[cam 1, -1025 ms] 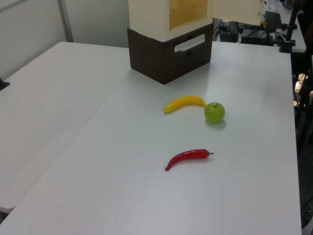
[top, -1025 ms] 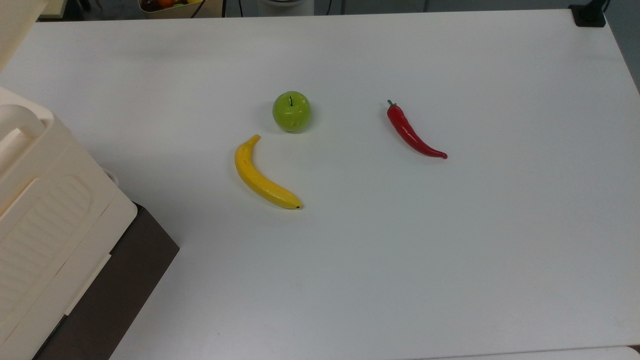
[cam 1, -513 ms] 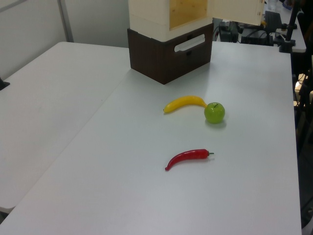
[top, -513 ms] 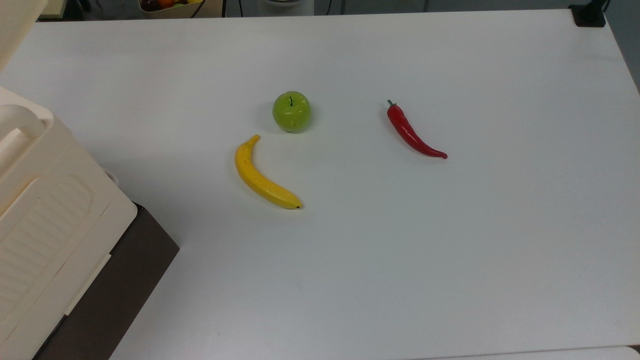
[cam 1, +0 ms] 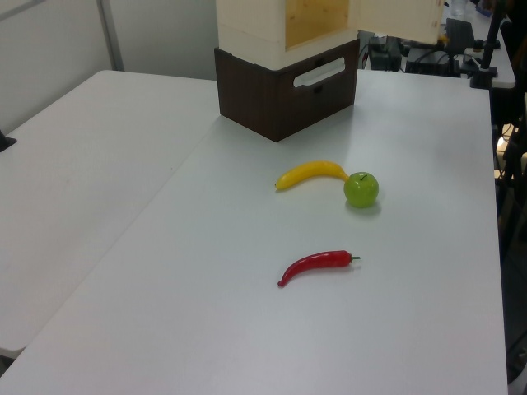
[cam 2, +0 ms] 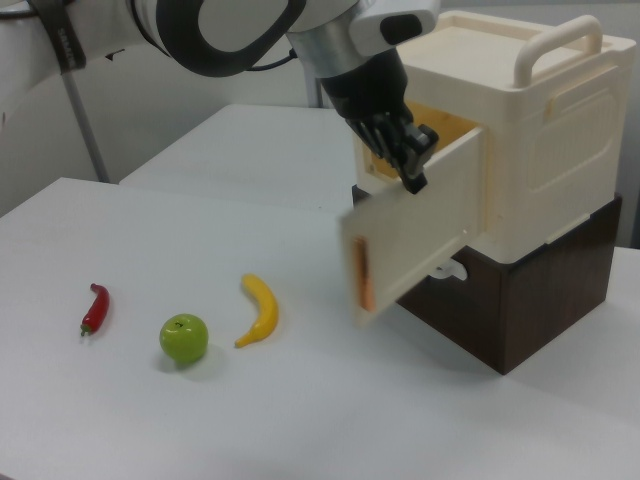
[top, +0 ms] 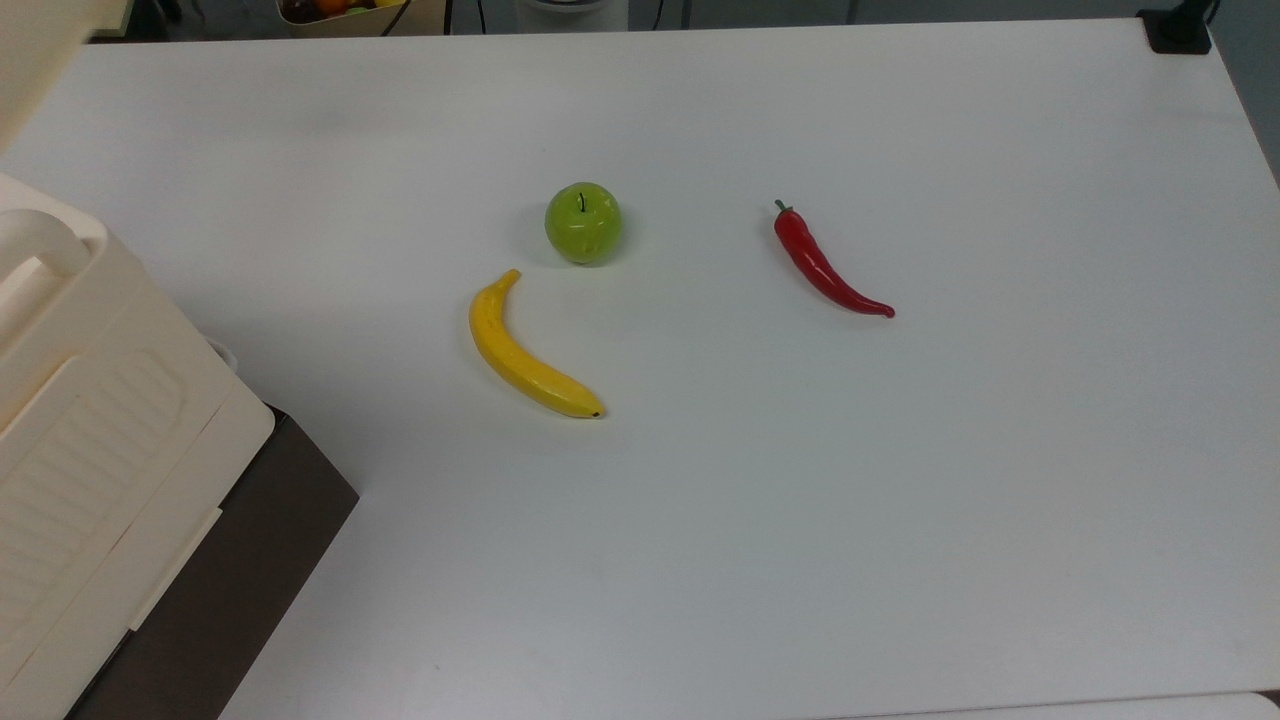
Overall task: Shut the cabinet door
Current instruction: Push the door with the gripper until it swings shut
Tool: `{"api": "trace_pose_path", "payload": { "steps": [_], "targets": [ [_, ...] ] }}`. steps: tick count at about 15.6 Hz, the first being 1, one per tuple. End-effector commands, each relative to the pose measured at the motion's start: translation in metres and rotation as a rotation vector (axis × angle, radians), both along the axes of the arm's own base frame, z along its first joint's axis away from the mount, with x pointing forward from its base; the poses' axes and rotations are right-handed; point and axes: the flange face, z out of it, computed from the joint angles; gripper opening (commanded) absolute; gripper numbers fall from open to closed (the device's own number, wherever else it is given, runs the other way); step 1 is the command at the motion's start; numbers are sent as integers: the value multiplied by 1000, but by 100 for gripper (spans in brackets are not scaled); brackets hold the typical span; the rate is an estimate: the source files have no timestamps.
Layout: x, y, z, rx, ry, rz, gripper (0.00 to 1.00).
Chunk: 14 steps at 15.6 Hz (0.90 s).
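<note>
White table (top: 900,500) seen from three cameras, with a cabinet and three pieces of toy produce. In the top view, from left to right: the cream cabinet (top: 90,440), its ribbed recessed panel on its upright side wall and its dark brown base (top: 250,560) below, fills the lower left corner; a yellow banana (top: 525,355) lies near the middle, a green apple (top: 583,222) just beyond its stem end, and a red chili pepper (top: 825,265) lies well apart toward the top view's right. A strip of the cabinet door (top: 35,50) shows in the upper left corner. In the left view the cabinet (cam 1: 255,25) stands at the far end of the table on its brown base (cam 1: 280,95), with a pale handle on the base's front; the door (cam 1: 395,18) stands out toward the left view's right, exposing a wood-toned interior. In the right view, from left to right: chili pepper (cam 2: 94,308), apple (cam 2: 184,338), banana (cam 2: 260,310), then the cabinet door (cam 2: 415,235), swung partly open and blurred, hinged along the side nearer the cabinet (cam 2: 530,140). The gripper (cam 2: 408,150) at the end of the white arm (cam 2: 250,30) meets the door's upper edge; the fingers are closed.
</note>
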Motion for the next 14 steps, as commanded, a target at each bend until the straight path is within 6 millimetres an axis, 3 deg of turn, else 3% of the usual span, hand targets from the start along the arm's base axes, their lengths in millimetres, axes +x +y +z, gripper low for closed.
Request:
{"api": "trace_pose_path", "payload": {
  "steps": [1,4,8,14],
  "targets": [
    [14,26,-6,24,-3,58,0],
    [36,51,-17,57,-15,65,0],
    [71,68,-31,85,-120,48,0],
    [97,63,-34,52,-296,-35,0]
  ]
}}
